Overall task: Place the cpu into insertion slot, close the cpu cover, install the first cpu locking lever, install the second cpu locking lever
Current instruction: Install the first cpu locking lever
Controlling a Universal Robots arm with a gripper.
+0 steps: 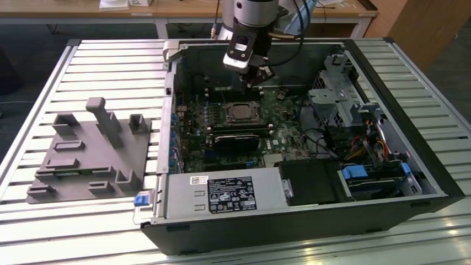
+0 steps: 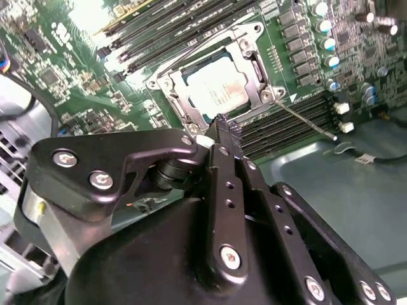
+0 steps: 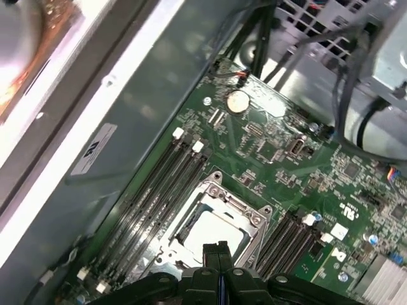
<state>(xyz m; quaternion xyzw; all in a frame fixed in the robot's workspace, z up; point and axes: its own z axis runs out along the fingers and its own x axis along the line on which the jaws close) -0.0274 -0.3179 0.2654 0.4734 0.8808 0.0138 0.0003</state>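
The cpu [image 2: 215,89] lies flat in the insertion slot [image 1: 240,112] on the green board, its pale metal face showing. The silver cpu cover [image 2: 253,58] lies down around it, framing the chip through its window. A thin metal locking lever [image 2: 306,121] runs out from the socket's corner past the memory slots, away from the frame. My gripper [image 1: 254,83] hangs just above the board beside the socket, toward the case's far wall. Its fingers [image 3: 213,254] are shut together with nothing between them; in the first wrist view the tips sit over the edge of the cpu [image 3: 210,232].
Black memory slots [image 3: 159,184] flank the socket on both sides. A black circuit card stands upright just in front of it. The case walls, a drive cage [image 1: 342,102] with cables and the power supply [image 1: 220,193] hem the board in. A grey fixture [image 1: 88,149] stands outside.
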